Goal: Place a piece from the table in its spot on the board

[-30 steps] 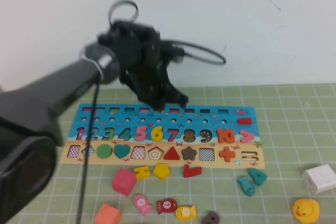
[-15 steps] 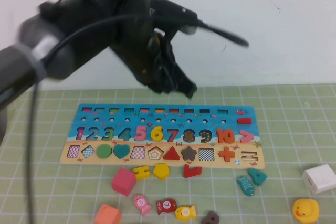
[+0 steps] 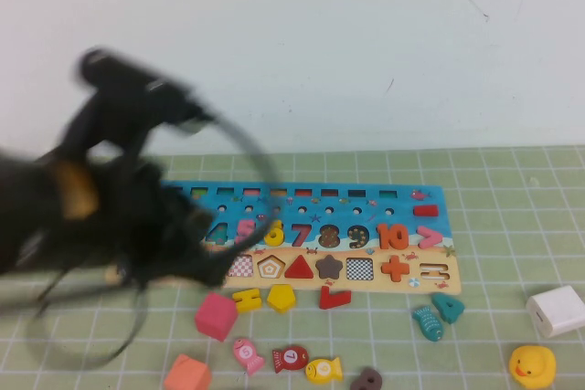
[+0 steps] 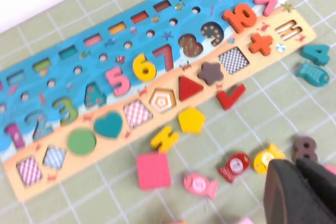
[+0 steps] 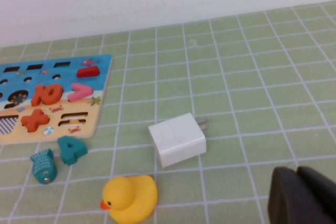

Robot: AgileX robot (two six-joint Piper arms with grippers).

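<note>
Left gripper (image 4: pixel 300 192) shows its fingers clenched together, gripping nothing, above the loose pieces near the board (image 4: pixel 63 59). Right gripper (image 5: pixel 302 195) likewise has its fingers pressed together over the worktop (image 5: pixel 252 66). The piece (image 4: pixel 144 67) sits in its board slot between 5 and 7.

Even, bright, shadowless light throughout; the left arm (image 3: pixel 110 216) smears into heavy motion blur, while the board (image 3: pixel 430 216) stays fairly sharp.

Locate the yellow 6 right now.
The yellow 6 sits in the board's numeral row between the pink 5 and red 7, above the pentagon cut-out, seen in the left wrist view.
</note>
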